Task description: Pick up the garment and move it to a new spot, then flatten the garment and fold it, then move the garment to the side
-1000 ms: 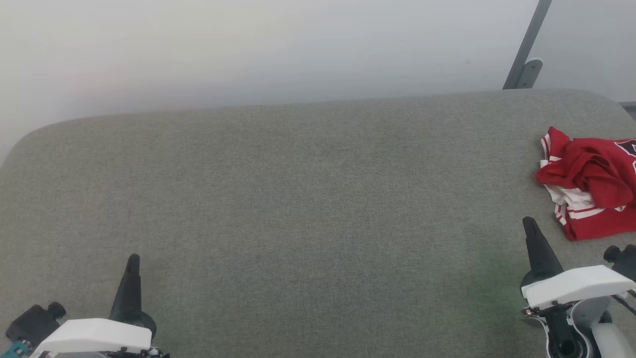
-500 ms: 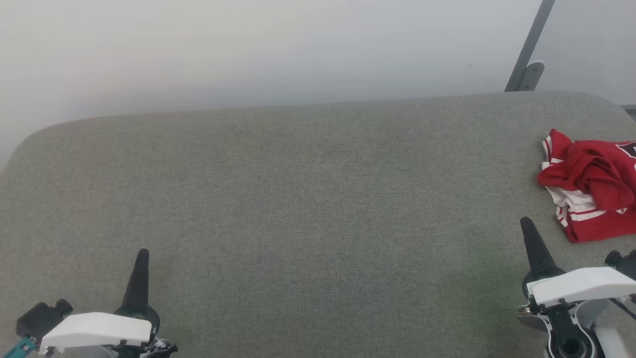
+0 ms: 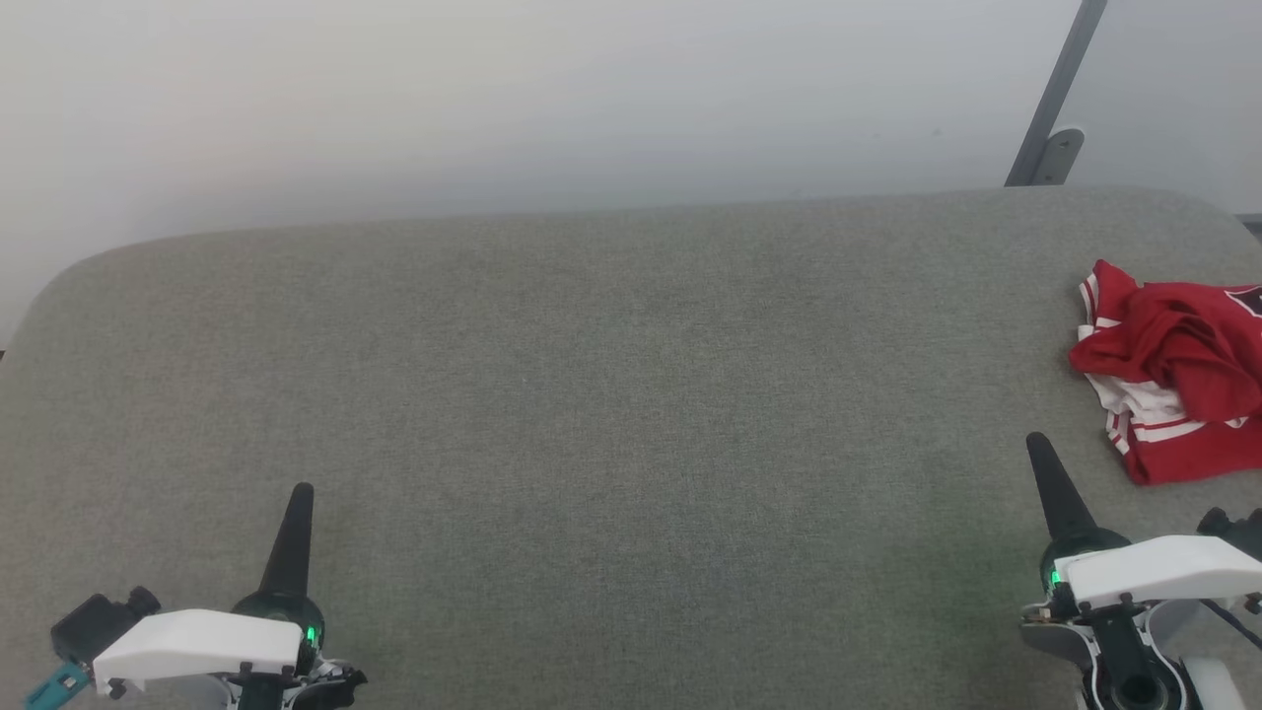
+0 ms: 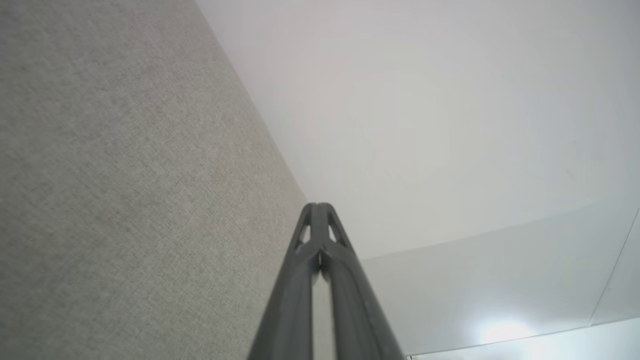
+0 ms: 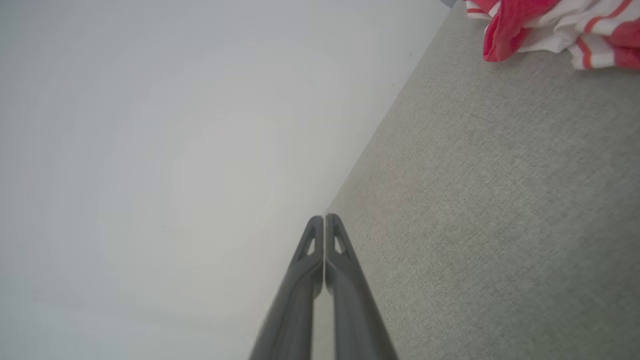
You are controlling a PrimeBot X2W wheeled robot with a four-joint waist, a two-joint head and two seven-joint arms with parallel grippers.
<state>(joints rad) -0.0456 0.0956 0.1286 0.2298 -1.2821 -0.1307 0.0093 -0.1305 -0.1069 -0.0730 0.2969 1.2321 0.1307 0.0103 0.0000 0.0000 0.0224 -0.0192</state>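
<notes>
The garment point(image 3: 1173, 370), a red jersey with white striped trim, lies crumpled at the right edge of the grey fabric table point(image 3: 611, 394); it runs past the picture's edge. The right wrist view catches it at the top right, garment point(image 5: 550, 25). My right gripper point(image 3: 1037, 444) hovers low over the table, a short way in front and left of the garment, shut and empty, its fingertips pressed together point(image 5: 324, 218). My left gripper point(image 3: 303, 490) stands shut and empty at the lower left, far from the garment, tips touching point(image 4: 317, 205).
A pale wall point(image 3: 493, 99) rises right behind the table's far edge. A grey metal bracket point(image 3: 1055, 128) leans against it at the back right. The table's corners are rounded.
Both grippers have crept a little forward and inward; the left one moved more. The picture has shifted slightly down, so the camera moved. The garment lies as before.
</notes>
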